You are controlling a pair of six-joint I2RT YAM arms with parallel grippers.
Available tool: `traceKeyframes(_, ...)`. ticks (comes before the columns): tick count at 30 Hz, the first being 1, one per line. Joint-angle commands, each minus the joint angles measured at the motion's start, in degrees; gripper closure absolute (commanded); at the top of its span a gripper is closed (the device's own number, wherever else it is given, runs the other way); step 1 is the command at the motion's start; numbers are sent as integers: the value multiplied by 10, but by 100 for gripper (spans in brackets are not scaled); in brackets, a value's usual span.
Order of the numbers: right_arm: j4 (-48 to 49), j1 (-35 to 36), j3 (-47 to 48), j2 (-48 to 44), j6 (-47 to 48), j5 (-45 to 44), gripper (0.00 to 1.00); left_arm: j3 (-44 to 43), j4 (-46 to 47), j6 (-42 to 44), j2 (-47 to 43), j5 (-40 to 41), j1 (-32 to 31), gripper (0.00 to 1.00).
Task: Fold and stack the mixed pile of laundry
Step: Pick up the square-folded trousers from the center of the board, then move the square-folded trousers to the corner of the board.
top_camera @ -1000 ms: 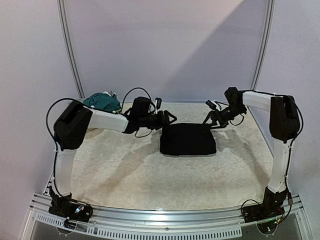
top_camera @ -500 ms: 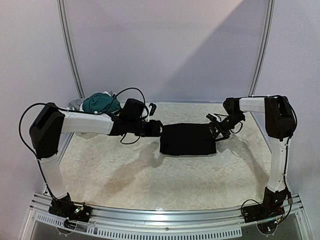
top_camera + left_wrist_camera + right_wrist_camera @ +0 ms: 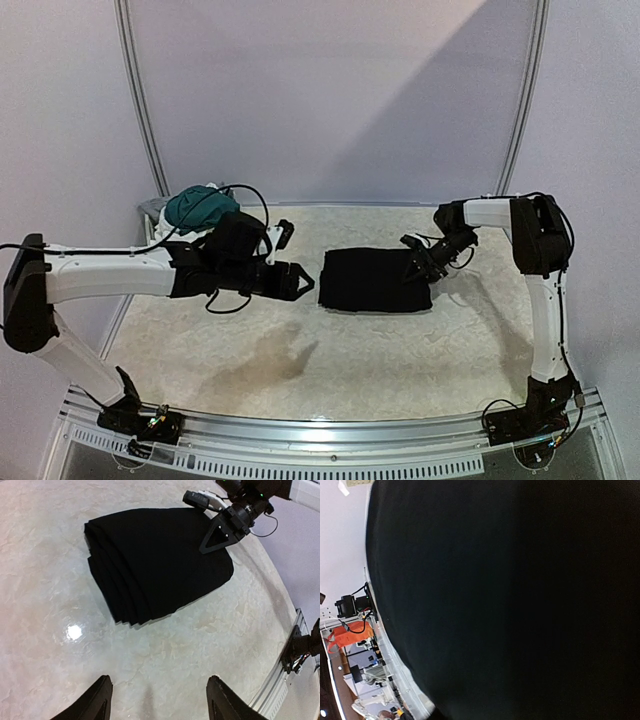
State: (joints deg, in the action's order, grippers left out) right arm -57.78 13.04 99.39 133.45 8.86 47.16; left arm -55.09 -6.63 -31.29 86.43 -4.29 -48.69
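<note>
At the middle of the table (image 3: pixel 330 365), toward its far side, the black trousers (image 3: pixel 372 280) lie folded into a flat, roughly square bundle. The left wrist view shows their stacked layers (image 3: pixel 150 565) stepped along the near edge.

The left gripper (image 3: pixel 297 282) hovers just to the left of that bundle and is apart from it. Its claw is spread wide and holds nothing. From its own camera the two fingertips (image 3: pixel 102 700) frame only bare, glossy tabletop, with the trousers lying beyond them.

The right gripper (image 3: pixel 413 268) is down on the right-hand edge of the trousers. In the left wrist view its dark triangular finger (image 3: pixel 218 534) rests on the top layer of black cloth. Whether the claw is pinching the fabric or only pressing on it cannot be told. In the right wrist view black cloth (image 3: pixel 520 600) fills nearly the whole frame and no finger shows.

At the far left corner of the table the teal-green shorts (image 3: pixel 200 206) sit bunched in a heap, well apart from the trousers and from both claws.
</note>
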Motion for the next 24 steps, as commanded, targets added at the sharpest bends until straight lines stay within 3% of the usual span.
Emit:
traceKeyframes(1, -22, -14, 47, 27, -3, -32, 99, 13, -82, 9, -56, 41, -9, 35)
traceKeyframes(8, -101, -81, 195, 54, 38, -143, 100, 19, -174, 40, -124, 94, -11, 35)
traceKeyframes(17, -132, -185, 406, 147, 126, -331, 100, 36, -207, 61, -141, 100, -11, 35)
traceKeyframes(24, -82, -212, 426, 177, 207, -430, 100, 65, -200, 54, -150, 96, -13, 35)
